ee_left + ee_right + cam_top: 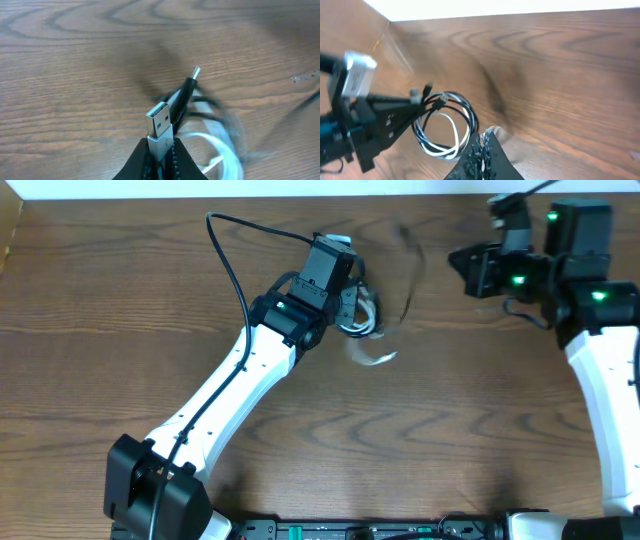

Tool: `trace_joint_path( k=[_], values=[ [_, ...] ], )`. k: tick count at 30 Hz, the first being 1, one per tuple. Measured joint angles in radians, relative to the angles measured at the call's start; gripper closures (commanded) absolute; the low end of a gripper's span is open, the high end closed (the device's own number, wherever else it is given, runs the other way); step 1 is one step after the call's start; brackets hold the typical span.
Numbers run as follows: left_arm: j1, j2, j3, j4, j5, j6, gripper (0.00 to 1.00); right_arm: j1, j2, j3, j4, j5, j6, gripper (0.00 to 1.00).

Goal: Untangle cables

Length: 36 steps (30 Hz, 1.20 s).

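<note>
overhead: left arm (pixel 215 395) stretches diagonally over the bench (pixel 120 300), left pincer (pixel 352 302) holding the cables (pixel 367 323) mid-bench, prob to anchor them. left wrist: it pinches a usb plug (pixel 159 120), black cable (pixel 186 92) & white cable (pixel 222 152) looped behind. right wrist: right pincer (pixel 482 150) pressed together nr them; we can't tell if it grips one.

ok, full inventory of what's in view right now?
black cable: 1, black, looped, in a bundle at the left gripper
white cable: 1, white, looped, overlapping the black one in the same bundle
USB plug: 1, silver, between the left gripper's fingers; unclear which cable it ends
table: 1, brown wood, under everything
left gripper: 1, black, top centre, shut on the USB plug
right gripper: 1, black, top right, shut, apart from the bundle; unclear whether it holds anything
</note>
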Motion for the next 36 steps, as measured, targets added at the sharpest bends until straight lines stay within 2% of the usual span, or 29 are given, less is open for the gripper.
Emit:
trace_joint_path(
  k=[5, 13, 18, 21, 24, 31, 36],
  values=[
    [0.0, 0.0, 0.0, -0.002, 0.0, 0.0, 0.92, -0.061, 0.0, 0.0, -0.052, 0.058, 0.092, 0.99],
    [0.0, 0.0, 0.0, -0.001, 0.0, 0.0, 0.93, -0.066, 0.077, 0.0, -0.095, 0.122, 0.129, 0.98],
    [0.0, 0.0, 0.0, 0.004, 0.0, 0.0, 0.93, -0.046, 0.139, 0.0, -0.084, 0.084, 0.099, 0.87],
    [0.0, 0.0, 0.0, 0.014, 0.022, 0.0, 0.93, -0.017, 0.154, 0.0, -0.078, 0.046, 0.057, 0.73],
    [0.0, 0.0, 0.0, 0.044, 0.08, 0.0, 0.92, 0.01, 0.154, 0.0, -0.064, 0.012, 0.009, 0.64],
    [0.014, 0.0, 0.0, 0.116, 0.286, -0.009, 0.92, 0.062, 0.154, 0.0, -0.035, -0.019, -0.034, 0.62],
    [0.068, 0.0, 0.0, 0.153, 0.4, -0.1, 0.93, 0.091, 0.154, 0.0, -0.025, -0.036, -0.043, 0.62]
  ],
)
